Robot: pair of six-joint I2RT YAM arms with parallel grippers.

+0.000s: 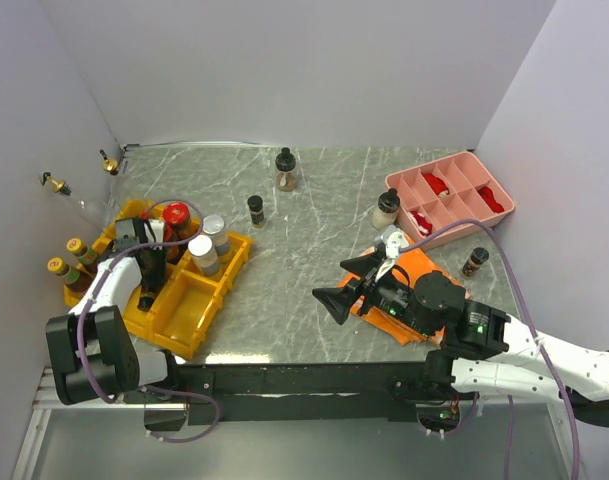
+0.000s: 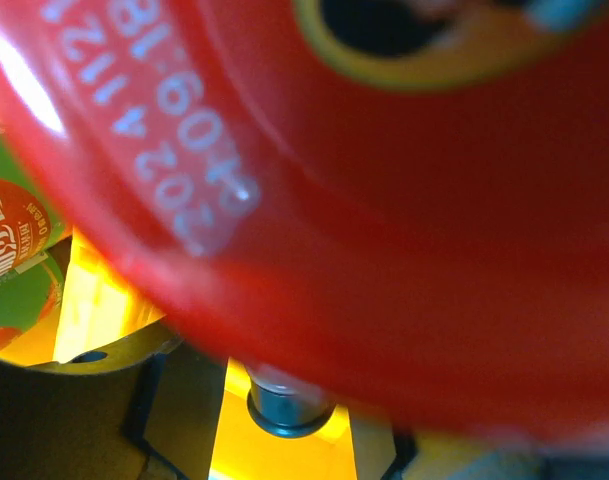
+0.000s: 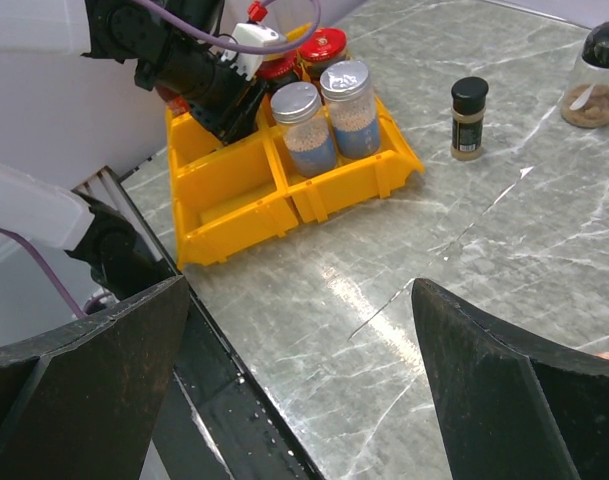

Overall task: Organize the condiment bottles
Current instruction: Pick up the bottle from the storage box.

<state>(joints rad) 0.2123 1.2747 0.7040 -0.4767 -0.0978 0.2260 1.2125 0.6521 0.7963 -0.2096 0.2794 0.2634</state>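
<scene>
table [image 1: 304, 225]: glossy marble-look | bins [image 1: 189, 300]: shiny plastic | jar lids [image 3: 295, 101]: brushed metal

Robot lab cell, plain lilac walls [image 1: 284, 70], marble-patterned tabletop [image 1: 314, 290]

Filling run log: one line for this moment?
left end effector: in bins, red cap close, grip unclear | right end effector: open, empty

Even, diffuse light filled the overhead view, with soft shadows on the faintly glossy bench [image 1: 314, 300]. The left wrist view was badly out of focus, a red lid [image 2: 404, 220] smeared across it with white glare at left. The right wrist view was sharp.
</scene>
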